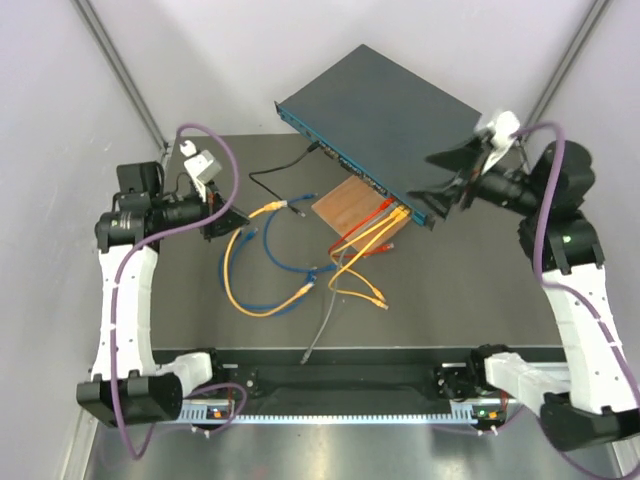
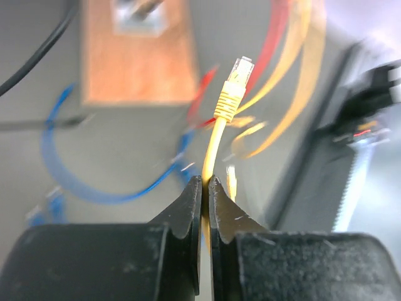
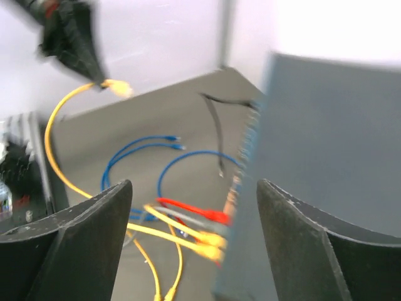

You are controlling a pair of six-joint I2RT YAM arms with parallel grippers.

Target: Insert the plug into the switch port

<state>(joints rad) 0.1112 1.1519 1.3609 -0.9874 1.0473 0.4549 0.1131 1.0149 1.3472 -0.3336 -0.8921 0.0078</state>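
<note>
The switch sits at the far side of the table, turned at an angle so that its port row faces the arms. Its front edge lies over a wooden board, which seems to raise the ports for a level approach. Several yellow and red cables are already seated near the right end of that face, and blue cables lie loose on the table.

The right gripper is spread wide at the switch's near right corner. In its own view the 2 fingers stand far apart with nothing between them, and the switch fills the right side. It is probably on its way to take the yellow cable from the left gripper. I cannot tell whether a finger touches the box.

The left gripper is pinched tight on the yellow patch cable, a little behind the plug. The free stub lets the clear tip lead. From above, the plug hangs above the table, well apart from the ports and not yet aligned with one.
</note>
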